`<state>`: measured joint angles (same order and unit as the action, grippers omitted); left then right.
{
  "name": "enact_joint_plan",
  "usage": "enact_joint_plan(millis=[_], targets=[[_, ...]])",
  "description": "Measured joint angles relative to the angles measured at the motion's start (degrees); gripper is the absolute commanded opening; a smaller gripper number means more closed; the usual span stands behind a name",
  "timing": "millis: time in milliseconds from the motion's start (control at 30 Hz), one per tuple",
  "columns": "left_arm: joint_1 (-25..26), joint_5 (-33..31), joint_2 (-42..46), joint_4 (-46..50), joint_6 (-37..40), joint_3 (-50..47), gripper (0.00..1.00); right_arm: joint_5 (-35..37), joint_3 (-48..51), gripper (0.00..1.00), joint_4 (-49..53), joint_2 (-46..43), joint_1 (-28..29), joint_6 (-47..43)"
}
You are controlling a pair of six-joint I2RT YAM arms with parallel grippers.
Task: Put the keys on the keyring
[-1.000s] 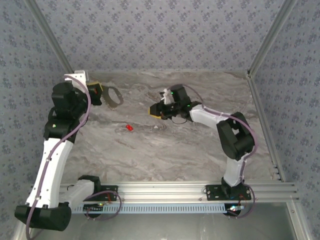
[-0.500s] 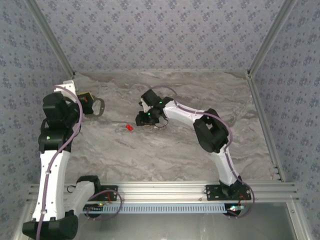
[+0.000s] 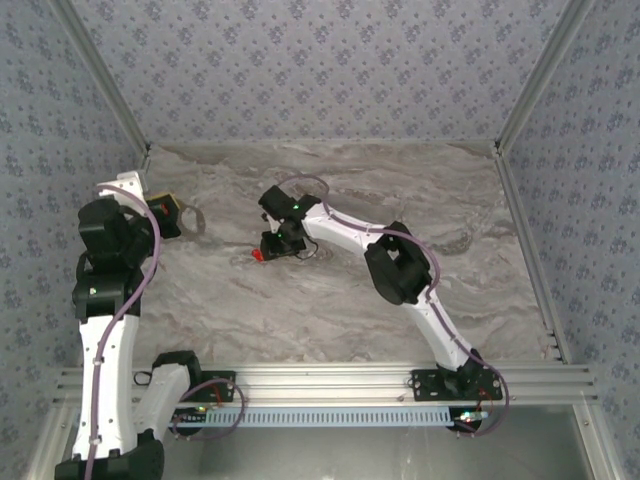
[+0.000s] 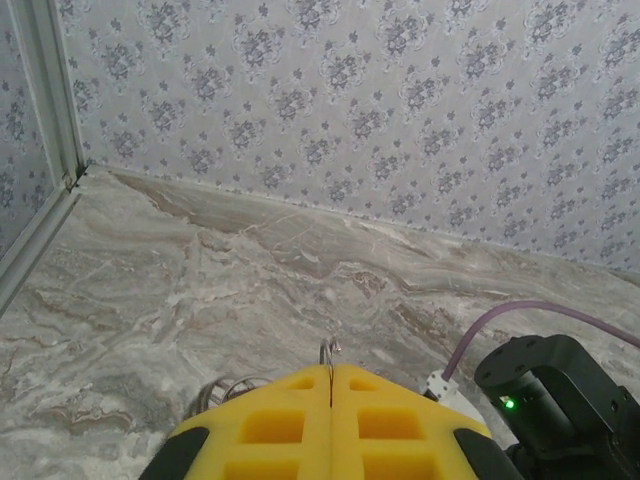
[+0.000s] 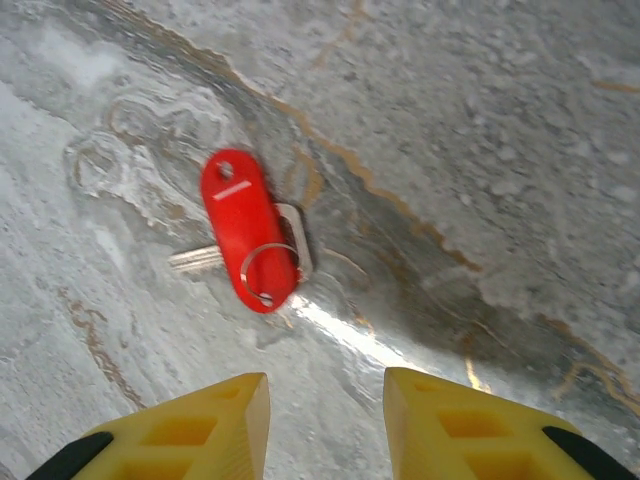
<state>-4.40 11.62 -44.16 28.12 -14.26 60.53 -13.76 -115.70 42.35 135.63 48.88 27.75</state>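
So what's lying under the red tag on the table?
A silver key: its blade pokes out left of the red tag, with a metal edge at the right. The rest is covered. A small ring lies on top.

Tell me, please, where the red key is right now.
The red key lies flat on the table, left of centre in the top view, just ahead of the right gripper.

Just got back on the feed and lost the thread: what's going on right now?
The left gripper is shut on the thin grey keyring, holding it near the table's far-left side. The right gripper, jaws open, hovers just over the red key, which lies flat on the marble table with a silver blade sticking out beside it. The key is not yet gripped, and nothing is threaded yet.
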Motion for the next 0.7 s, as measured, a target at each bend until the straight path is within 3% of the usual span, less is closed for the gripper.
enact_joint_plan(millis=[700], targets=[[-2.0, 1.2, 0.7, 2.0, 0.0, 0.0, 0.0, 2.5, -12.7, 0.38, 4.0, 8.6, 1.3, 0.0]])
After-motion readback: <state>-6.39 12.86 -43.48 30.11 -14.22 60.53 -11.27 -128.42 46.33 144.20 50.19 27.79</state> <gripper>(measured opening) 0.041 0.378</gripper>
